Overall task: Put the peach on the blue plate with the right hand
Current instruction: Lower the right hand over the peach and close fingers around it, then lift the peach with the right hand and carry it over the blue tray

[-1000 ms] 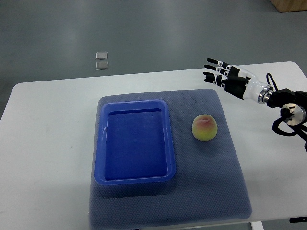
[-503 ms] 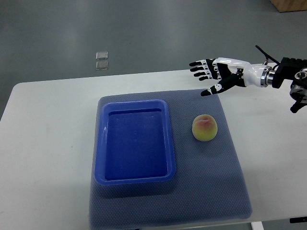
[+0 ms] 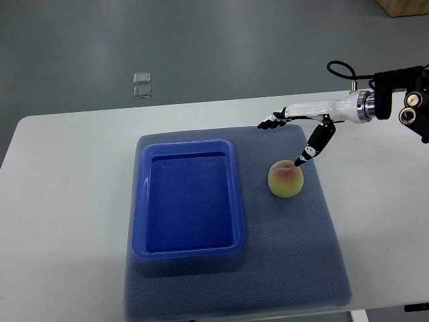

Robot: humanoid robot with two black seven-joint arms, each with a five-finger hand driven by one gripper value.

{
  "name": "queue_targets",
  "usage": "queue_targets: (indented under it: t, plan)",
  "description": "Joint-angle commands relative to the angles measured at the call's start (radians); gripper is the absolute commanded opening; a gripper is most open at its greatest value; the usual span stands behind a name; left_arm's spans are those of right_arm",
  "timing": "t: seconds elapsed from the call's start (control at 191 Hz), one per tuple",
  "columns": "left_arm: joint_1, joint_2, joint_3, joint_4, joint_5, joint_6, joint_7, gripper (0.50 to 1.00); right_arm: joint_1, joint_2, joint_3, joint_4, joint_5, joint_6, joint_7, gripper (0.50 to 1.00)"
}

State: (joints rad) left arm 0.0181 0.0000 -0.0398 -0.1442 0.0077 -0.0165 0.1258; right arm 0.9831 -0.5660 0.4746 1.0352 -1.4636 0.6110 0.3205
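Observation:
A yellow-pink peach (image 3: 286, 180) lies on the grey-blue mat (image 3: 288, 255), to the right of the blue plate (image 3: 141, 201), a deep rectangular tray. My right hand (image 3: 285, 137) comes in from the right edge and hangs over the mat just behind the peach. Its fingers are spread and hold nothing. The thumb tip (image 3: 299, 162) points down and sits at the peach's upper right edge; the other fingertips (image 3: 267, 123) reach left, apart from the fruit. The left arm is out of view.
The mat lies on a white table (image 3: 60, 201). Two small clear items (image 3: 141, 84) lie on the grey floor beyond the table's far edge. My right forearm with its cable (image 3: 342, 67) spans the table's back right.
My right hand has moved left and down, from above the table's far right toward the peach. It has turned so the thumb now points down at the peach. The peach has not moved.

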Motion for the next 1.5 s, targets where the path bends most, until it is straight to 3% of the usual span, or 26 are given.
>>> queue_targets:
  t: [0.0,0.398,0.859,1.016,1.089,1.157,1.209,1.215,1.309,1.492]
  plan:
    - [0.000,0.000,0.000,0.000,0.000,0.001,0.000,1.000,-0.001,0.005,-0.030,0.002,-0.035,0.000,-0.001,0.934]
    - [0.002,0.000,0.000,0.000,0.000,0.001,0.000,1.000,-0.009,0.006,-0.142,-0.009,-0.073,-0.077,-0.001,0.934]
    - [0.002,0.000,0.000,0.000,0.000,0.001,0.002,1.000,-0.020,0.037,-0.235,-0.015,-0.081,-0.249,-0.001,0.919]
    - [0.002,0.000,0.000,0.000,0.000,0.001,0.003,1.000,-0.018,0.035,-0.281,-0.015,-0.081,-0.318,-0.001,0.846]
    - [0.002,0.000,0.000,0.000,0.000,0.001,0.005,1.000,-0.018,0.035,-0.294,-0.015,-0.081,-0.323,-0.001,0.819]
    - [0.002,0.000,0.000,0.000,0.000,0.001,0.005,1.000,-0.017,0.035,-0.295,-0.015,-0.081,-0.321,-0.001,0.762]
    - [0.002,0.000,0.000,0.000,0.000,0.001,0.005,1.000,-0.017,0.035,-0.295,-0.015,-0.081,-0.321,-0.001,0.762]
    - [0.002,0.000,0.000,0.000,0.000,0.001,0.005,1.000,-0.014,0.035,-0.295,-0.015,-0.081,-0.318,0.000,0.699]
    - [0.002,0.000,0.000,0.000,0.000,0.001,0.005,1.000,-0.008,0.034,-0.294,-0.015,-0.081,-0.309,0.000,0.615]
    - [0.002,0.000,0.000,-0.001,0.000,0.000,0.005,1.000,0.039,0.035,-0.283,-0.015,-0.063,-0.307,0.002,0.582]
